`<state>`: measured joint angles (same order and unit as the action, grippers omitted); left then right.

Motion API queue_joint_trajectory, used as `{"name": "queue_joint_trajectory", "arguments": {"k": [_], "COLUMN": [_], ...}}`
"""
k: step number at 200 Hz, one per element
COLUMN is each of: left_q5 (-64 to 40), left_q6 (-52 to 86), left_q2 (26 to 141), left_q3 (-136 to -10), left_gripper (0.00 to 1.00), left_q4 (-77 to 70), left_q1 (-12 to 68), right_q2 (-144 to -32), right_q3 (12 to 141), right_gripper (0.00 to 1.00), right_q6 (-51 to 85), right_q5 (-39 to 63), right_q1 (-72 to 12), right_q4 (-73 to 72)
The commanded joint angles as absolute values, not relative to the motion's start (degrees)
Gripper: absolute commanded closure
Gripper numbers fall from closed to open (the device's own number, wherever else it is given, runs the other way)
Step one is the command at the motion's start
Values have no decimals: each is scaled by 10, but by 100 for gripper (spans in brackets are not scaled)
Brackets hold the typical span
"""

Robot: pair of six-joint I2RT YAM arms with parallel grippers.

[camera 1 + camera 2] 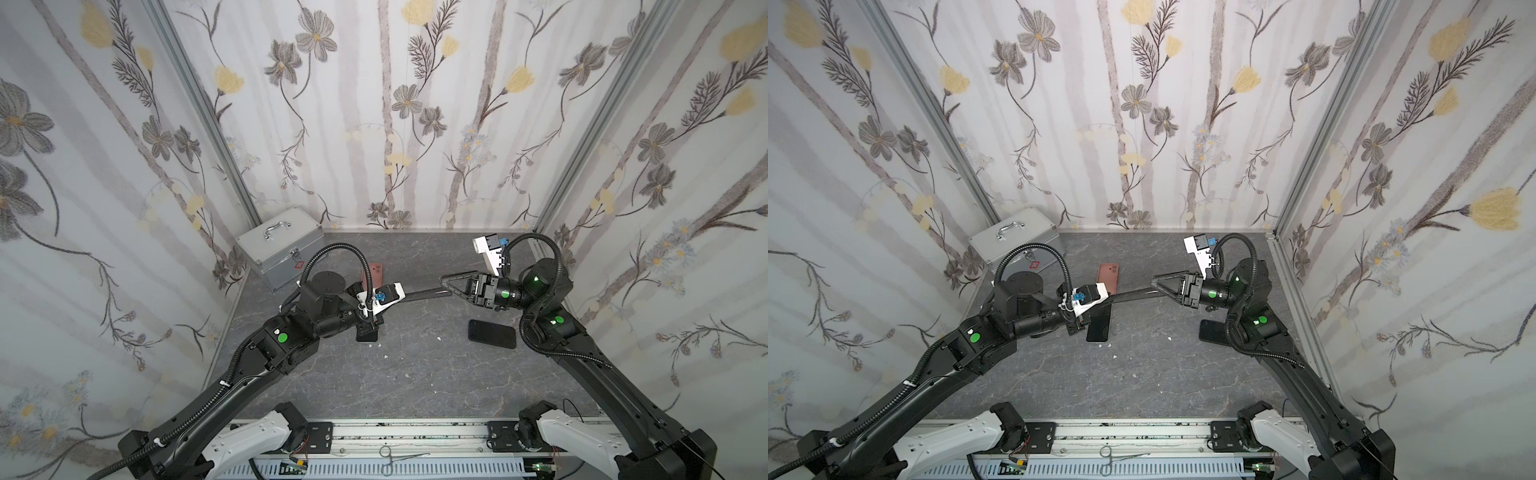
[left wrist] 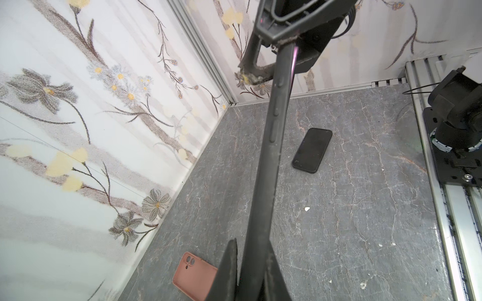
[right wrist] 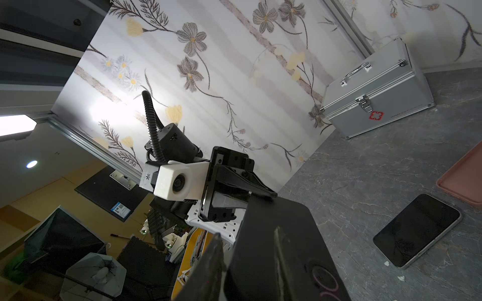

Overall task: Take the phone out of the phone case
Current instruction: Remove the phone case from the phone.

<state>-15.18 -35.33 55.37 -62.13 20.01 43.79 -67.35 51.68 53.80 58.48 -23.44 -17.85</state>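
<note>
Out past the left claw stood a squared aluminium box, and a matte pink case lay just behind that claw. It was clamped on a slim, matte black phone case, slightly bowed, which bridged to the right claw. We could not judge the right claw's grip. Below it a glossy black phone lay flat on the veined grey tabletop.

We find the pink case cut off at the right wrist view's edge, a dark phone mostly hidden under the left arm in a top view, whether the black case holds a phone we cannot tell
</note>
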Motion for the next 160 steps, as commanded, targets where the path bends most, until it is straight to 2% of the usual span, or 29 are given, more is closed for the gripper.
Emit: {"name": "queue_joint_trajectory", "arguments": {"k": [1,24,48,61,87,111,131,160], "left_q5": [-63,-71,-97,-113,-131,-141,-142,-145], "left_q6": [-322,-309,-271,-241,-179,-103,-20,150], "left_q2": [549,541,522,510,488,473,461,435], "left_q3": [-624,-614,-594,-581,-556,-547,-535,-462], "left_gripper": [100,100,100,100,100,100,100,100], "left_q4": [27,27,27,26,21,9,-21,-184], "left_q1": [435,435,436,436,438,438,438,438], "right_q2": [-671,-662,-652,-641,-608,-583,-545,-522], "right_q3": [516,522,570,586,584,552,496,455], "right_gripper": [65,61,44,31,17,1,0,0], "right_q6": [571,560,449,407,348,292,283,286], "right_q5": [659,636,543,475,345,309,311,335], "right_q1": [-241,-239,-221,-206,-197,-198,-205,-233], "right_q4": [-136,-134,-11,30,49,19,-58,-134]}}
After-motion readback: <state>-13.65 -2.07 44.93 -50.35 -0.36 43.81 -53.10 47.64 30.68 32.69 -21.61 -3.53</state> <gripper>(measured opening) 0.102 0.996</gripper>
